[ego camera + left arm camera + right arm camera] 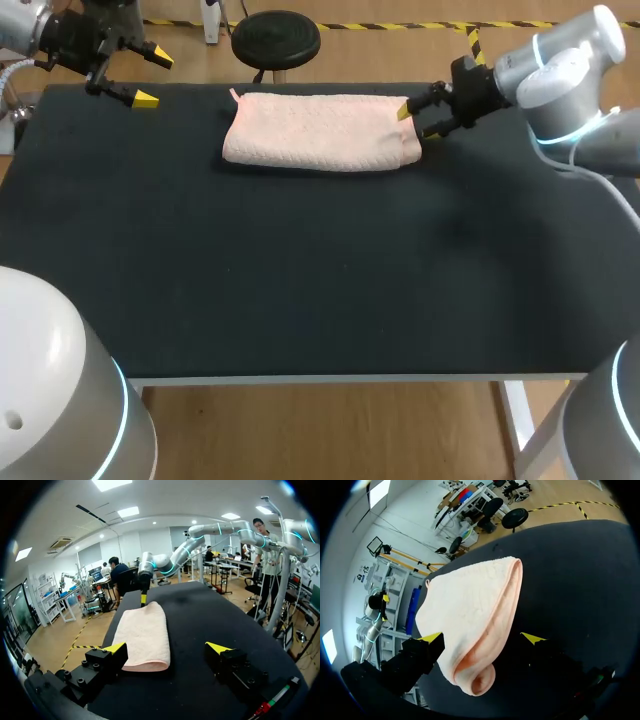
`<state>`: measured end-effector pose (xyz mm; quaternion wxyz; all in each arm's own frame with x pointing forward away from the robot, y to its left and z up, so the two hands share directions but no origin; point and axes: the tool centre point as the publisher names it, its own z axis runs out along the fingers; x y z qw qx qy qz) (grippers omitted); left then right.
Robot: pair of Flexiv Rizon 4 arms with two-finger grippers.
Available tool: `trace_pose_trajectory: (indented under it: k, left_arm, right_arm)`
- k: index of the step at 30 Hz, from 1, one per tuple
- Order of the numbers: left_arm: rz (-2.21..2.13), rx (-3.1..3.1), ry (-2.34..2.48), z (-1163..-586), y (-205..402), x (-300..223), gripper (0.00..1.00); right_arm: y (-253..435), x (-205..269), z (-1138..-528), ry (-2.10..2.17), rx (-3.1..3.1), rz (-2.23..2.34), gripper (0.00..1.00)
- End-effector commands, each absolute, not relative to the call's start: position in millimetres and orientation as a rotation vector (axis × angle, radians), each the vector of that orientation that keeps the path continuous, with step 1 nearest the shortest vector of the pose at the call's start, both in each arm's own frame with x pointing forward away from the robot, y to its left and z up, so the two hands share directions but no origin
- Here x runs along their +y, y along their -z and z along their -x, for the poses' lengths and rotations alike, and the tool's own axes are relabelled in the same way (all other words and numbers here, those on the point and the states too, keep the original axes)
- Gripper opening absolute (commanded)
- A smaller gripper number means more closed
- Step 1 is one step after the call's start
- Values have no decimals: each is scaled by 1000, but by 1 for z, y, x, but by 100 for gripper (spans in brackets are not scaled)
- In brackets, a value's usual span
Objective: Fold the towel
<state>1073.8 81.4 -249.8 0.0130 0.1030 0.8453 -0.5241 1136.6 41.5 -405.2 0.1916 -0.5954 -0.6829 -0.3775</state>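
**Position of parts.** The towel (pixel 318 132) lies flat at the 12 o'clock side of the worktop (pixel 300 280), close to the far edge. It is already doubled into a long band. Its long axis runs from 9 o'clock to 3 o'clock, with one short end facing each way. In the right wrist view, the rounded closed fold of the towel (pixel 470 615) appears to run along the 6 o'clock long side.

**Right tool.** My right tool (pixel 417 120) sits at the towel's 3 o'clock end. Its fingers are spread wide and the short end of the towel lies between them. One finger is just beside the cloth and the other stands apart from it, so nothing is gripped.

**Left tool.** My left tool (pixel 150 78) hangs above the 10 o'clock corner of the worktop, well apart from the towel's 9 o'clock end. Its fingers are also wide and hold nothing. In its own wrist view the towel (pixel 145 635) stretches straight ahead of the left tool (pixel 167 649).

**Governing relation.** The right arm is the nearer one. I judge that the next fold runs along the long axis, carrying the 3 o'clock end toward 9 o'clock. The right tool must first close on both layers at that end.
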Motion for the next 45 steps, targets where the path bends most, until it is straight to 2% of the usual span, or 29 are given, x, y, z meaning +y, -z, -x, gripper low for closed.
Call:
trace_pose_trajectory:
  k: [1, 36, 45]
  left_arm:
    - [-325, 2634, 1635, -1075, 250, 82, 100]
    - [-325, 2634, 1635, -1075, 250, 82, 100]
    - [-325, 2634, 1635, -1075, 250, 82, 100]
  right_arm:
    - [407, 48, -1143, 1061, -1915, 1669, 100]
    - [416, 75, -1153, 1119, -1682, 1719, 100]
    - [416, 100, -1155, 1112, -1698, 1653, 100]
